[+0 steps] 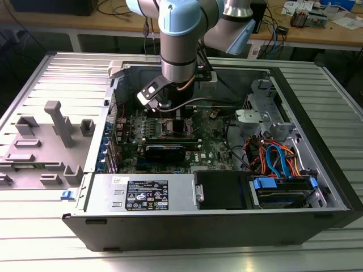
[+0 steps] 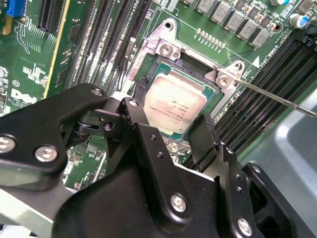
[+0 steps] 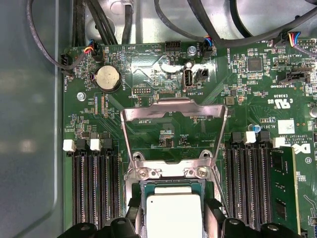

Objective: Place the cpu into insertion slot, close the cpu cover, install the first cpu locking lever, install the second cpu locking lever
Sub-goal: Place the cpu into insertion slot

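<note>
**ITEM:** cpu (image 2: 174, 101). Flat sq. chip, silver-grey metal top.

**LOC.:** Lies in the insertion slot (image 2: 185, 63), about mid motherboard (image 3: 237, 99). It sits btwn the two banks of memory slots (image 3: 94, 188), well in from every board edge. Looks level w/ the socket frame; no corner seen riding high in either wrist view.

**ORIENT.:** Face up, flat to the board. Edges run parallel w/ the socket frame and w/ the memory slots. Near square, so no clear long axis.

**TOOL:** gripper (image 3: 173, 223) sits low over the slot, w/ fingers (image 3: 214, 218) one each side of the chip, on opp. edges. They are closed to the chip's width, pads against its edges. Judged: chip still in its grasp, resting in the slot.

**ASSOC. PARTS:**
- cpu cover (image 3: 173, 110): swung up and open, hinged on the slot's far side from the gripper. Board shows thru its cut-out.
- Thin metal rod (image 2: 277, 96): prob. a locking lever. Stands out free from a socket corner, unlatched.

**STEP (judged):** Step 1, placing, at its very end. Cover and both levers not yet done.

**REQ. (judged):** Tool has to let go and come straight off the board w/o brushing the chip. Cover needs a free arc over the socket.
</note>
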